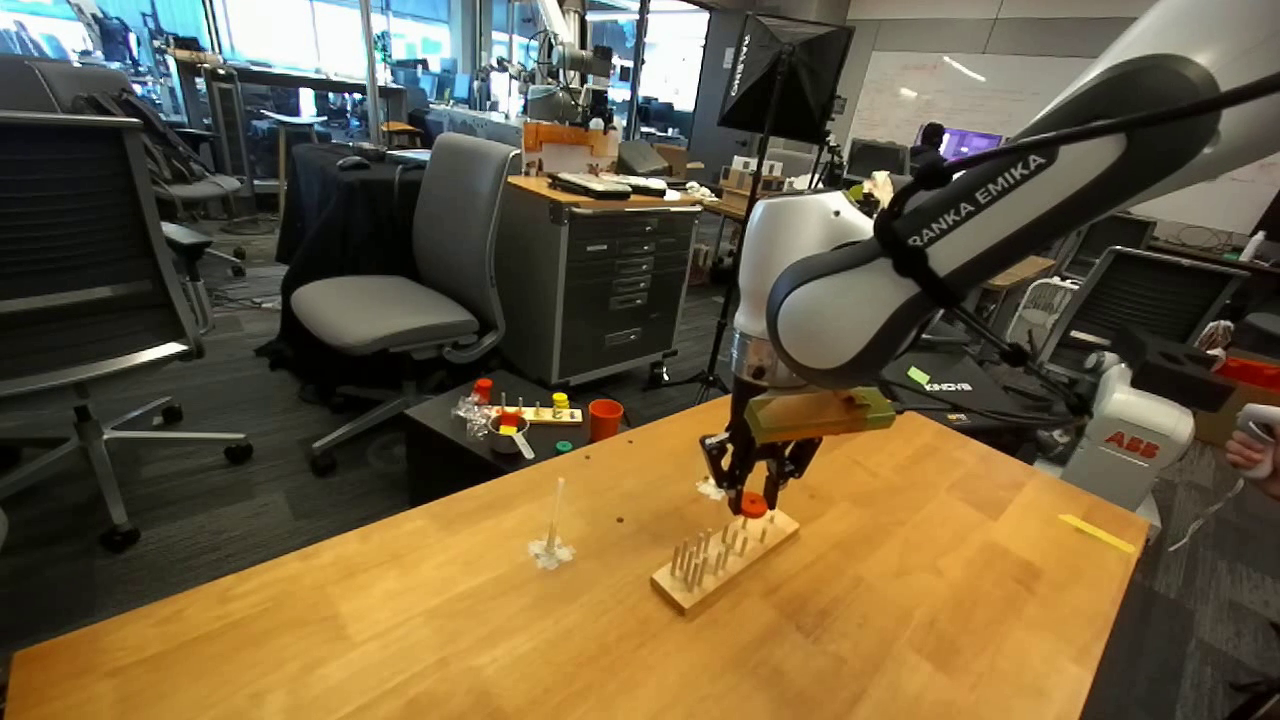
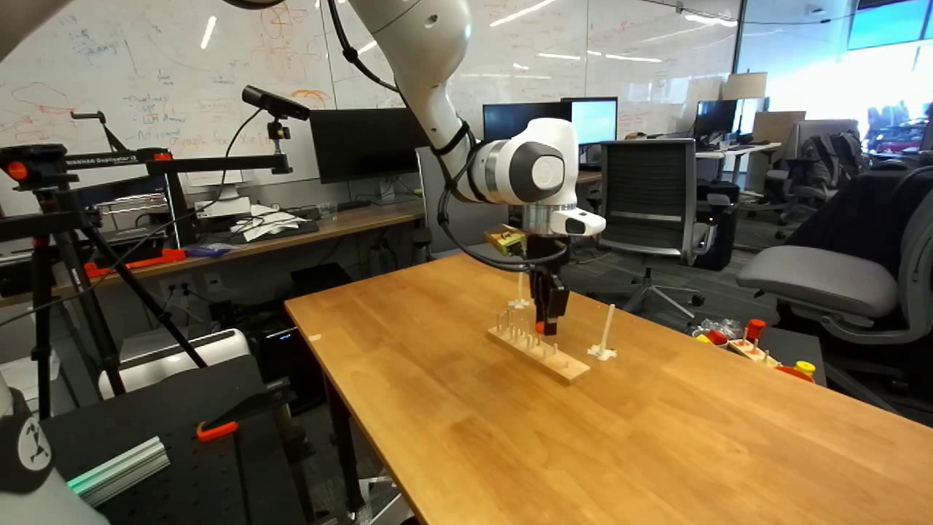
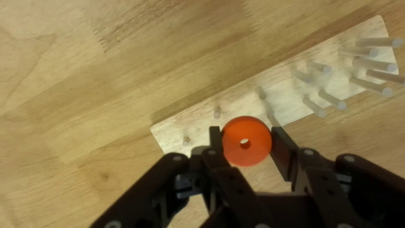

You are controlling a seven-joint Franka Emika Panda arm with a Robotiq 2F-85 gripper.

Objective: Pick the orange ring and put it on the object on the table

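Well, your gripper (image 3: 246, 141) is pinching the orange ring (image 3: 256, 142), its fingertips (image 3: 283, 148) pressed to opposite sides of the rim, and in both exterior views the pair sits low over the board (image 3: 283, 98), toward the end where the short pegs (image 3: 186, 141) stand rather than the end crowded with tall pegs (image 3: 375, 64). So the pick looks done, and what remains is placing. What matters now is the ring's hole against one upright peg. In the wrist view the board's long axis runs slantwise, and the ring covers part of one long edge, which looks to be the side where a thin stick (image 2: 606, 332) stands on the table (image 2: 452, 408), apart from the board. A pale sliver shows through the hole, but you can't tell whether that is a peg tip or bare wood, nor whether the ring touches anything below. If it isn't over a peg, a small shift across the board's width, away from the stick, is probably what you need before lowering straight down. Hold the ring level: judging by its small hole, a slight tilt could catch on the peg's top. Mind the neighbouring pegs, since the fingertip nearer the tall end could knock one.
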